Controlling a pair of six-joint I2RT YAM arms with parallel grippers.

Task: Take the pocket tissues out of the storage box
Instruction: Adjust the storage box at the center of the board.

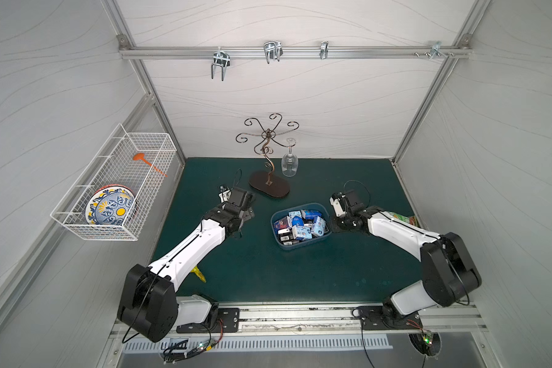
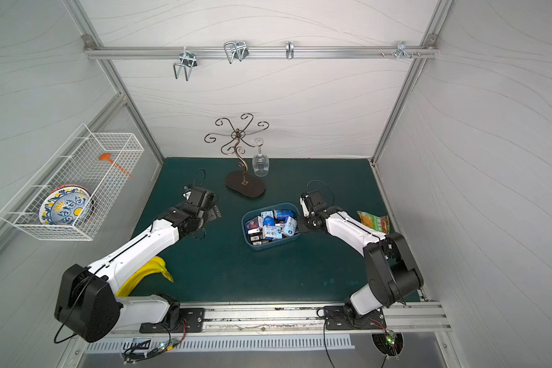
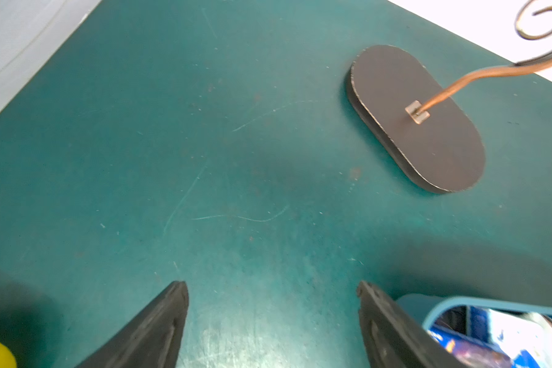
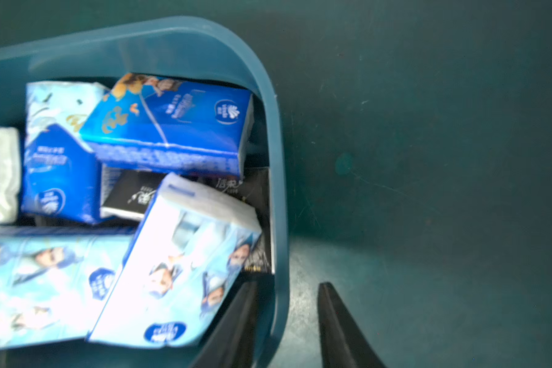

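The storage box (image 1: 297, 246) (image 2: 268, 247), a shallow blue tub, stands mid-table and holds several pocket tissues (image 1: 303, 223) (image 2: 273, 223), blue-white packs on top of black ones. In the right wrist view the packs (image 4: 172, 127) lie crowded against the box wall (image 4: 278, 159). My right gripper (image 4: 289, 285) (image 1: 333, 223) straddles that wall at the box's right end. One finger is inside beside a pale pack, the other outside over the mat, with a gap to the rim. My left gripper (image 3: 271, 284) (image 1: 247, 216) hangs open over bare mat, left of the box (image 3: 491, 302).
A metal glass stand (image 1: 270, 184) with a hanging wine glass (image 1: 289, 164) stands behind the box. A green-orange snack bag (image 2: 373, 221) lies by the right wall. Yellow bananas (image 2: 153, 270) lie under the left arm. A white wire basket (image 1: 115, 184) hangs on the left wall.
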